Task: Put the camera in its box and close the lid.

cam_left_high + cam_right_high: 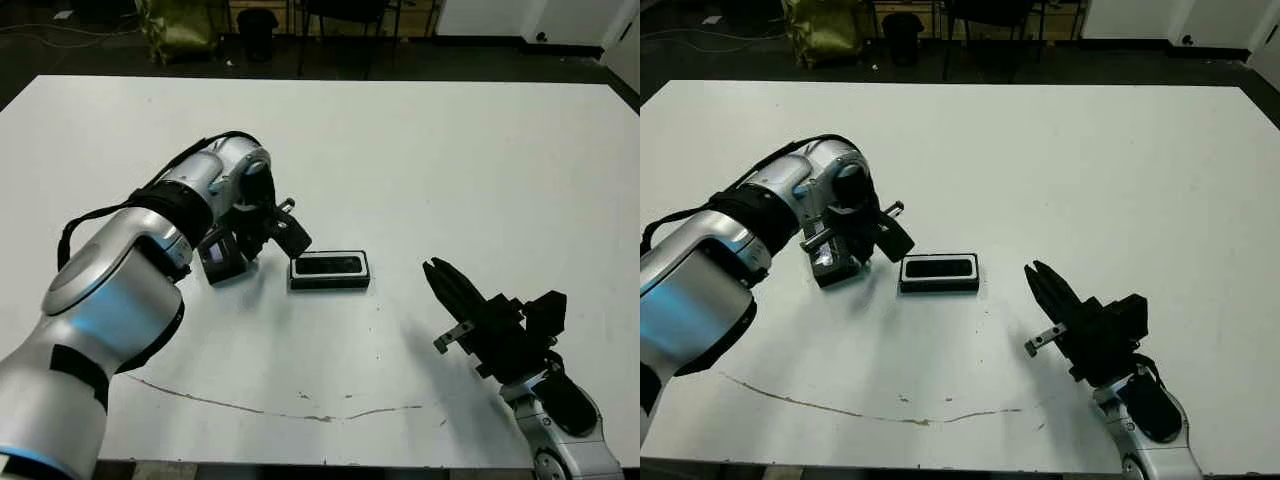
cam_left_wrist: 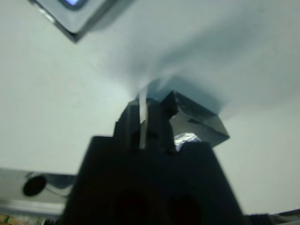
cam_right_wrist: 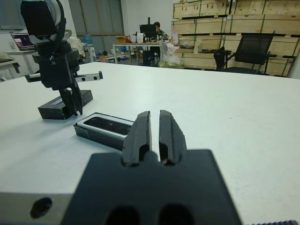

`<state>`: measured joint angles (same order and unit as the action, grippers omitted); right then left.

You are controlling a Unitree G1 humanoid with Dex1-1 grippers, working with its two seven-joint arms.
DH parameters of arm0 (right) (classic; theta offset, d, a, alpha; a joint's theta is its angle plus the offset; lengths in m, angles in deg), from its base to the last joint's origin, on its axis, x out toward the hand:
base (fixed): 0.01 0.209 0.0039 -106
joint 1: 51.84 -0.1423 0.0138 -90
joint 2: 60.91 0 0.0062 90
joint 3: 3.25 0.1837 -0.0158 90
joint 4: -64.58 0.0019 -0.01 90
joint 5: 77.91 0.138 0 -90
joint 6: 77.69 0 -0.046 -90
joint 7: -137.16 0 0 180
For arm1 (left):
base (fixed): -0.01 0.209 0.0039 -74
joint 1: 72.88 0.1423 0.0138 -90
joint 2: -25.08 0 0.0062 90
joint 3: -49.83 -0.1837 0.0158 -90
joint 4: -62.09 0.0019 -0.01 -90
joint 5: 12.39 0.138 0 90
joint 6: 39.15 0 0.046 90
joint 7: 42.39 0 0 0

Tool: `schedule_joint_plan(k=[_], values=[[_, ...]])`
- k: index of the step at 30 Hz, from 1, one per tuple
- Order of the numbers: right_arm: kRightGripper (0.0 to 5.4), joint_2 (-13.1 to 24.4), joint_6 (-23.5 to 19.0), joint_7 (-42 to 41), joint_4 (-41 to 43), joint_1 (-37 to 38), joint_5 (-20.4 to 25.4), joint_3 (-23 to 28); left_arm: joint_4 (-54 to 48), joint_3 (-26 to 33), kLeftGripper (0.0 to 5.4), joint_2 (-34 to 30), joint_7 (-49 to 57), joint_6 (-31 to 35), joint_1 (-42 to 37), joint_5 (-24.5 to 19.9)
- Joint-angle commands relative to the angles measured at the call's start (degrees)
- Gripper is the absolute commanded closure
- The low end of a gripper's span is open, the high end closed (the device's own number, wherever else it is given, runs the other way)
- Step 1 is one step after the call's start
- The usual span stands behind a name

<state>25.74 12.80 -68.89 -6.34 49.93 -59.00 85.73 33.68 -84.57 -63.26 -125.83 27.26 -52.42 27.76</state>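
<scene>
Your slim matte-black camera (image 1: 329, 265) already lies in the white-lined black tray box (image 1: 329, 283); closing is next. The flat black lid (image 1: 835, 265) sits just beside it, under the left gripper (image 1: 890, 235), whose fingers look together, empty; right gripper (image 3: 154, 133) idles, fingers nearly touching; you need a clean grasp of the lid.

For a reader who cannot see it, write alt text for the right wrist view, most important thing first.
The camera lies in the open box on a white table. The left gripper hangs fingers-down near the lid. The right gripper fills the foreground with fingers nearly together, holding nothing.
</scene>
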Motion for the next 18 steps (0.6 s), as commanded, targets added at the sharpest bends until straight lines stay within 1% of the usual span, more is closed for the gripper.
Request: schedule_joint_plan(k=[1,2,4,5,6,7,9,11,13,16,18], values=[[5.38,0.42,-0.44,-0.49,-0.98,0.28,0.32,0.40,-1.34,-0.59,5.40,-1.76,-1.43,-2.75,3.77,-0.71],[5.38,0.52,-0.83,-0.45,-0.69,0.36,0.40,0.43,-3.25,-1.04,5.40,-2.55,-0.96,-3.67,4.28,-0.35],[5.40,0.68,-1.31,-0.23,-0.20,0.50,0.35,0.43,-6.07,-1.96,5.19,-3.51,-1.34,-3.96,4.93,0.32],[5.40,0.69,-1.38,-0.02,-0.03,0.56,0.17,0.40,-7.93,-2.51,5.05,-4.16,-1.12,-4.16,5.43,0.86],[5.40,0.70,-1.49,0.02,0.06,0.57,0.21,0.39,-9.57,-3.09,4.80,-4.59,-1.54,-3.81,5.85,1.32],[5.40,0.77,-1.32,-0.11,-0.10,0.49,0.16,0.41,-11.27,-3.50,4.68,-5.12,-1.68,-3.62,6.37,1.61],[5.40,1.01,-1.50,-0.59,-0.35,0.39,0.57,0.54,-13.53,-3.32,4.28,-6.19,-3.06,-3.55,7.59,0.37],[5.40,0.99,-0.89,-1.05,-0.87,0.27,0.70,0.63,-14.76,-2.48,4.24,-6.72,-5.67,-2.21,8.49,-1.66],[5.40,0.94,-0.99,-1.01,-0.66,0.32,0.57,0.62,-16.50,-2.10,4.54,-7.48,-7.72,-0.90,9.18,-2.83],[5.40,1.05,-2.42,-0.10,0.99,0.81,0.12,0.44,-20.79,-2.60,5.30,-8.94,-8.72,1.09,10.12,-2.21],[5.40,1.06,-2.37,-0.14,0.93,0.78,-0.02,0.37,-23.25,-2.21,5.31,-9.55,-8.38,2.38,10.72,-2.27]])
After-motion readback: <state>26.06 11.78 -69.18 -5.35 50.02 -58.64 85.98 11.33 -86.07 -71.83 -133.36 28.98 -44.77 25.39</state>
